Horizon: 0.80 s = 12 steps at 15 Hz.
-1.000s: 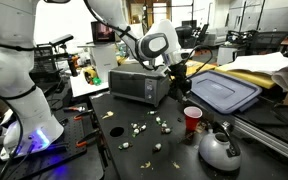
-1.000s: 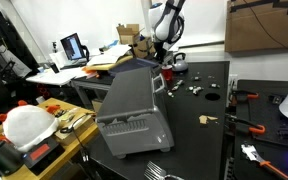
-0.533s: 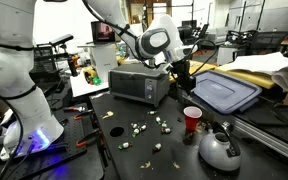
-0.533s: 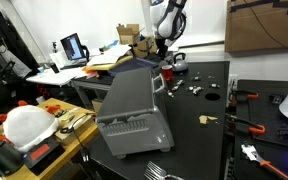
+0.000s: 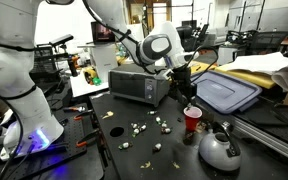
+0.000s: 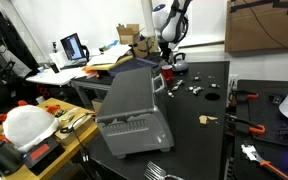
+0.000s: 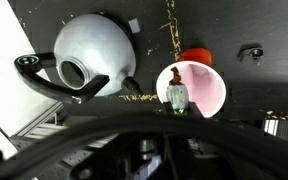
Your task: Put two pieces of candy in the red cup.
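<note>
The red cup point(image 5: 191, 121) stands upright on the dark table beside the grey kettle point(image 5: 219, 148). My gripper point(image 5: 187, 97) hangs just above the cup. In the wrist view the gripper point(image 7: 177, 103) is shut on a small pale piece of candy point(image 7: 178, 92), held over the cup's white inside point(image 7: 202, 92). Several more pieces of candy point(image 5: 139, 128) lie scattered on the table to the side of the cup, and they also show in an exterior view point(image 6: 196, 88). The cup is a small red spot under the gripper point(image 6: 168, 62) there.
A toaster oven point(image 5: 139, 85) stands behind the candies, large in an exterior view point(image 6: 132, 110). A blue bin lid point(image 5: 224, 92) lies behind the cup. The kettle point(image 7: 89, 60) sits close beside the cup. A tan scrap point(image 6: 206, 119) lies on the table.
My gripper has moved a little sideways, just above the red cup. Cup, kettle and loose candies have not moved.
</note>
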Each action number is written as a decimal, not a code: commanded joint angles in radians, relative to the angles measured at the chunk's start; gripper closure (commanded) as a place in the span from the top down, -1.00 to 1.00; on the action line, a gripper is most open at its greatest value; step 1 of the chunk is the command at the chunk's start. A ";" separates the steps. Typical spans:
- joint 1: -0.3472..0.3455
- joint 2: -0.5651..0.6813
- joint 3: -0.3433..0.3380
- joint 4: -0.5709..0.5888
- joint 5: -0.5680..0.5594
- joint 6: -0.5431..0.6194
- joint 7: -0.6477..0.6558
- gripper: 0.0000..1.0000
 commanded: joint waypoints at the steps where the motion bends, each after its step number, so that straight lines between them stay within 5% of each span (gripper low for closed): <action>1: 0.006 0.018 -0.006 0.016 -0.015 0.027 0.029 -0.91; 6: 0.014 0.026 -0.011 0.027 -0.017 0.057 0.027 -0.91; 7: 0.015 0.026 -0.010 0.027 -0.015 0.059 0.027 -0.22; 12: 0.036 -0.005 -0.027 -0.011 -0.041 0.069 0.032 0.47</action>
